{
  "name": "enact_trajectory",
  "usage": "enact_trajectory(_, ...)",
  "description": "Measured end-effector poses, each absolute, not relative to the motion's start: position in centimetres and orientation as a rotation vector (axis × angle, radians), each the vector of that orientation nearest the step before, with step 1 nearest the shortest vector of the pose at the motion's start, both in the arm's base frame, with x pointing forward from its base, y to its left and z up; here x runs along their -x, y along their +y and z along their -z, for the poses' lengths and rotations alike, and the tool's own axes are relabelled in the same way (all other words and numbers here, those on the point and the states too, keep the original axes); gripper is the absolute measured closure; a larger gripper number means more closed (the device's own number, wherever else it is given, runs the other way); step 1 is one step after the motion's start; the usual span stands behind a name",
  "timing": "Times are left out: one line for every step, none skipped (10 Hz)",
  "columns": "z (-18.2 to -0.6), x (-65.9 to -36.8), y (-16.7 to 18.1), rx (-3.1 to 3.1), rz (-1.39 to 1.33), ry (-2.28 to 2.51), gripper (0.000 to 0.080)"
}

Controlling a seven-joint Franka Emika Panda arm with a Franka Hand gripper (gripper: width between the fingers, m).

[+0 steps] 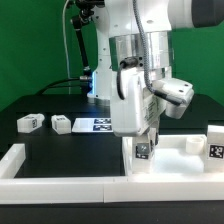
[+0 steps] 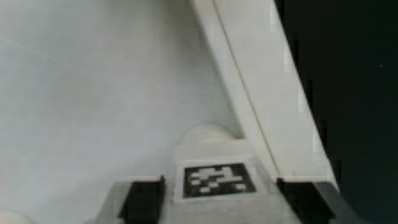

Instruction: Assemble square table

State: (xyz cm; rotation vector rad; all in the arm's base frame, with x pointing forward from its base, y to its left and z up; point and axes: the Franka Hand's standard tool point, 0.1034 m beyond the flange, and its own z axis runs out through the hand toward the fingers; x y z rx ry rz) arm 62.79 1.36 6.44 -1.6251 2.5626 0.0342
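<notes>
The white square tabletop (image 1: 185,160) lies at the exterior view's right, rim up. My gripper (image 1: 143,150) is shut on a small white leg (image 1: 143,152) with a black-and-white tag and holds it upright over the tabletop's near-left corner. In the wrist view the leg (image 2: 217,178) sits between my two dark fingers (image 2: 151,203), against the inner face of the tabletop's raised rim (image 2: 240,80), with the tray floor (image 2: 98,100) beside it. Whether the leg's base touches the floor is hidden. Two loose legs (image 1: 28,122) (image 1: 61,124) lie on the black table at the left. Another leg (image 1: 214,145) stands at the right edge.
The marker board (image 1: 97,124) lies flat at the back behind the arm. A long low white wall bar (image 1: 70,186) runs along the front, with a short one (image 1: 15,155) at the left. Cables and a stand rise behind the arm.
</notes>
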Motion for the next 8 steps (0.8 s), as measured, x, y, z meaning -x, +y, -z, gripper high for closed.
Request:
enact_trajectory(-6.4, -62.7, 1.2, 1.614, -0.029, 2.577, 0.0504)
enact_trajectory(-6.4, -62.6, 1.2, 1.615, -0.027, 2.578, 0.0501)
enact_trajectory(-6.4, -62.6, 1.2, 1.617, -0.028, 2.577, 0.0368)
enact_trajectory(-6.4, -62.6, 1.2, 1.617, -0.028, 2.578, 0.0368)
enact_trajectory(-6.5, -62.7, 1.5, 1.619, -0.028, 2.573, 0.0237)
enact_trajectory(-7.7, -62.6, 2.7, 1.629, -0.031, 2.548, 0.0168)
enact_trajectory(-9.1, -62.3, 3.9, 1.637, -0.042, 2.524, 0.0155)
enact_trajectory(-10.5, -62.1, 5.2, 1.645, -0.055, 2.501, 0.0155)
